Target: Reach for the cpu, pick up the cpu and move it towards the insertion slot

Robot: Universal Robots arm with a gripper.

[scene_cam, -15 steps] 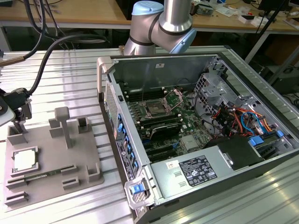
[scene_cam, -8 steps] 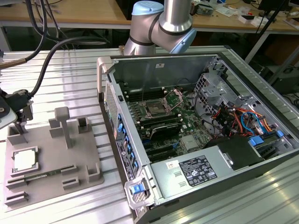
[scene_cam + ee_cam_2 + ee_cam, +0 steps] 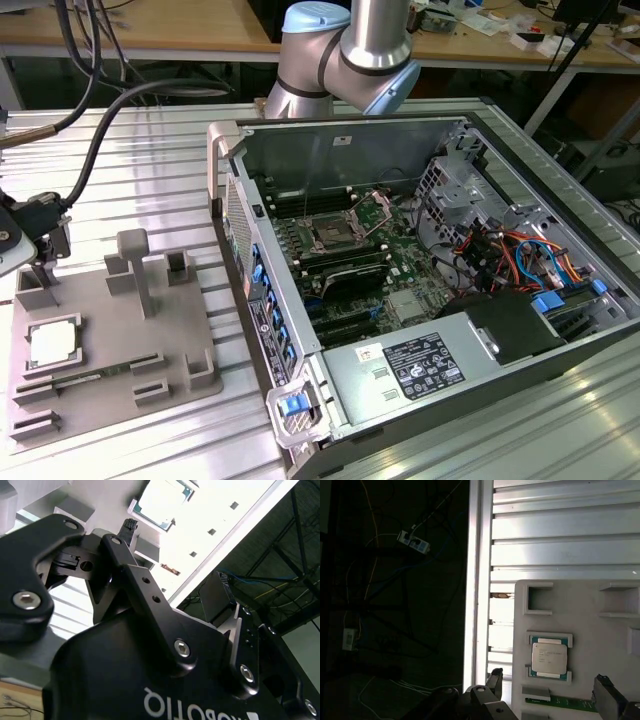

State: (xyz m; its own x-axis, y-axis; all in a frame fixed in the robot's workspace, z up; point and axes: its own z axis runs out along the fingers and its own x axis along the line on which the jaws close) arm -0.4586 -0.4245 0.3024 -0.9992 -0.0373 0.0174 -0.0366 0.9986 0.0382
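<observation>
The cpu is a flat silvery square lying in a recess of the grey tray at the exterior view's left. My gripper hangs just above the tray's far corner, a short way behind the cpu, and touches nothing. In the first wrist view the two dark fingertips stand wide apart on either side of the cpu, so the gripper is open and empty. The second wrist view shows the cpu beyond one finger. The insertion slot sits on the motherboard inside the open computer case.
The case's metal wall rises between the tray and the motherboard. Grey posts stand up from the tray, and a green memory stick lies along its near side. Cables trail behind the gripper. The ribbed table's edge runs close by.
</observation>
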